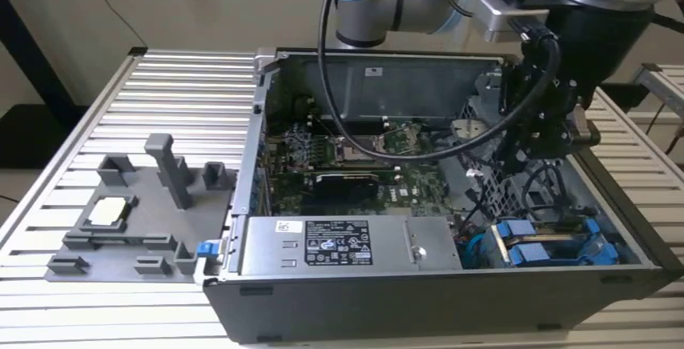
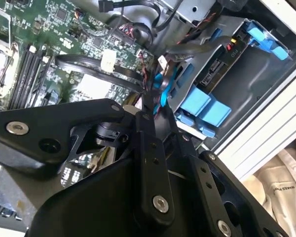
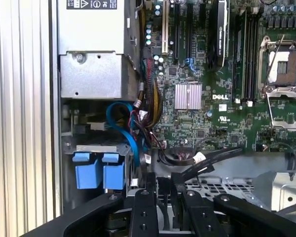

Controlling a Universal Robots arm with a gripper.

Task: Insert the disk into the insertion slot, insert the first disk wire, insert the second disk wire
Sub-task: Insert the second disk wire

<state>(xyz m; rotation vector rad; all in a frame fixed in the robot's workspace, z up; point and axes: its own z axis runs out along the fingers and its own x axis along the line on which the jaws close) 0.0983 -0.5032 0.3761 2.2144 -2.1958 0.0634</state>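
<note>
Black linkage bars of the gripper (image 3: 162, 181) sit closest to the lens in both wrist views, converging over a knot of wiring; whether it is closed on anything I cannot tell. In the exterior view the arm (image 1: 598, 13) drops steeply from above at the exterior view's right, its wrist above the open computer case (image 1: 428, 309). The disk (image 1: 531, 246) lies seated in the insertion slot (image 2: 256, 74) at the case's near corner on the exterior view's right, its blue end tabs facing the motherboard (image 1: 353, 165). A blue wire (image 3: 122, 123) curls between the tabs and the power supply (image 1: 320, 245), near the gripper's tip. A black wire with a white tag (image 3: 207, 158) crosses just ahead of it. A grey fixture tray (image 1: 128, 213) rests on the slatted table (image 1: 182, 85), well apart.
</note>
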